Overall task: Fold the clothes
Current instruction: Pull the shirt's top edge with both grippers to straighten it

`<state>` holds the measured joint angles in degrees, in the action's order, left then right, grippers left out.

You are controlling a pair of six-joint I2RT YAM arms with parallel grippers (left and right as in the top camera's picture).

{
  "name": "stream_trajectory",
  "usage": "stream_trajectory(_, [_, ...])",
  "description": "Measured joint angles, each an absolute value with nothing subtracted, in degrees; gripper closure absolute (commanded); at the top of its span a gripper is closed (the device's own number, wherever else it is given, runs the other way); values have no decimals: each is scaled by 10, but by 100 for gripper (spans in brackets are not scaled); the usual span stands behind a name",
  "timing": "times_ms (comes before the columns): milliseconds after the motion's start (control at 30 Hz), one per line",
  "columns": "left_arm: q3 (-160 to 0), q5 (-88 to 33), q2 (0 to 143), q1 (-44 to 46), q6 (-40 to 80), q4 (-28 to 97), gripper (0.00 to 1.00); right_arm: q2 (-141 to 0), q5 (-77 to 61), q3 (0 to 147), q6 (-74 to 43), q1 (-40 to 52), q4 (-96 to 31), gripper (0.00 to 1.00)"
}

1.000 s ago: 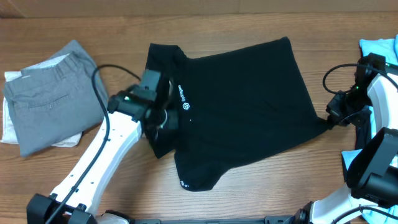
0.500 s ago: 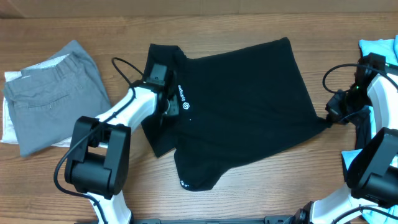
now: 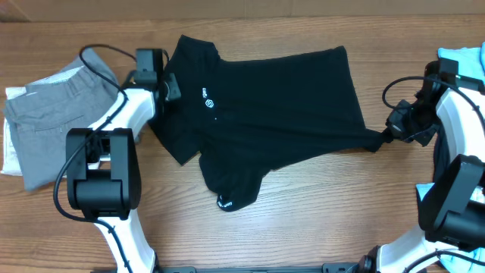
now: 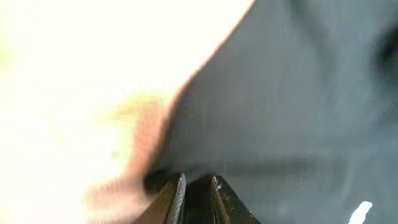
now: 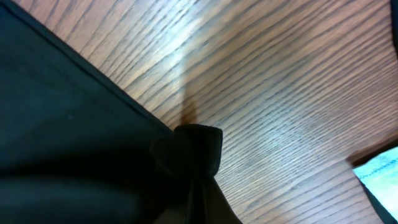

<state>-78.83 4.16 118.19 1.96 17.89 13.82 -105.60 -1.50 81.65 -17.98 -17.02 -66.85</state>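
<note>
Shirt (image 3: 280, 98): stretched out mid-table (image 3: 318, 220), nearer far edge, unfolded. Right gripper (image 3: 389, 135) clamped tight on bunched right corner. Left gripper (image 3: 167, 85) at left shoulder edge, nearly closed, probably pinching cloth; view blurred. No fold made; all folding left.

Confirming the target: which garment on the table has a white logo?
The black shirt in the middle; the grey trousers at left and the light-blue garment at right show none.

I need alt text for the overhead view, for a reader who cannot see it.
A black shirt with a small white logo lies on a wooden table, held between two robot claws: the left claw grips its collar side, the right claw its far corner. Grey trousers lie at left.
</note>
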Motion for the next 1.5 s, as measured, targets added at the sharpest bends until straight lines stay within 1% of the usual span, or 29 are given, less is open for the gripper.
stream_trajectory(100, [-823, 46, 1182, 20, 177, 132, 82, -1056, -15, 816, -180, -157, -668, 95])
stream_trajectory(133, [-840, 45, 1182, 22, 175, 150, 81, -1056, -15, 816, -180, -152, -667, 90])
stream_trajectory(167, [-861, 37, 1182, 22, 175, 198, 78, -1056, -15, 816, -180, -148, -666, 87])
stream_trajectory(200, [-887, 22, 1182, 22, 174, 267, 79, -1056, -12, 816, -180, -145, -665, 87])
stream_trajectory(233, [-895, 15, 1182, 22, 173, 293, 80, -1056, -11, 816, -179, -145, -665, 87])
stream_trajectory(267, [-932, -10, 1183, 22, 173, 401, 79, -1056, -4, 816, -180, -145, -667, 86])
stream_trajectory(300, [-955, -36, 1183, 22, 173, 483, 79, -1056, 0, 816, -180, -145, -668, 80])
stream_trajectory(333, [-975, -69, 1183, 23, 173, 560, 79, -1056, 4, 815, -179, -145, -671, 78])
stream_trajectory(433, [-983, -115, 1183, 34, 171, 684, 80, -1056, 7, 815, -180, -145, -672, 76])
stream_trajectory(467, [-981, -123, 1183, 44, 171, 709, 80, -1056, 9, 815, -180, -145, -672, 72])
stream_trajectory(500, [-974, -127, 1183, 72, 169, 732, 80, -1056, 9, 815, -180, -145, -672, 70])
stream_trajectory(567, [-966, -121, 1183, 110, 169, 740, 80, -1056, 10, 815, -178, -145, -675, 67])
stream_trajectory(733, [-883, -94, 1150, 248, 197, 731, 77, -1056, 17, 814, -178, -145, -688, 62])
stream_trajectory(800, [-829, -83, 1102, 297, 223, 701, 77, -1056, 18, 814, -178, -145, -690, 62])
stream_trajectory(867, [-792, -76, 1060, 323, 242, 687, 76, -1056, 19, 814, -177, -145, -691, 56])
stream_trajectory(967, [-726, -69, 992, 365, 280, 674, 73, -1056, 19, 814, -178, -145, -696, 55])
stream_trajectory(1000, [-705, -68, 975, 377, 292, 670, 67, -1056, 19, 814, -177, -145, -701, 58])
stream_trajectory(1033, [-674, -61, 957, 387, 310, 664, 62, -1056, 19, 813, -178, -145, -706, 62])
stream_trajectory(1067, [-662, -55, 952, 389, 318, 664, 57, -1056, 18, 813, -177, -145, -706, 69])
stream_trajectory(1100, [-648, -42, 947, 385, 331, 652, 55, -1056, 14, 813, -178, -145, -704, 72])
stream_trajectory(1167, [-637, -27, 946, 365, 345, 626, 53, -1056, -17, 813, -160, -145, -689, 73])
stream_trajectory(1200, [-635, -20, 946, 342, 350, 599, 52, -1056, -34, 813, -149, -146, -680, 74])
stream_trajectory(1267, [-634, -13, 946, 295, 355, 549, 54, -1056, -84, 813, -119, -145, -649, 81])
stream_trajectory(1333, [-634, -17, 948, 242, 355, 501, 56, -1056, -113, 812, -99, -139, -614, 83])
stream_trajectory(1367, [-635, -23, 953, 215, 354, 477, 56, -1056, -128, 812, -88, -133, -595, 87])
stream_trajectory(1400, [-635, -28, 962, 187, 354, 461, 56, -1056, -137, 812, -74, -124, -587, 88])
stream_trajectory(1500, [-635, -47, 1003, 148, 350, 424, 55, -1063, -154, 812, -45, -81, -571, 88])
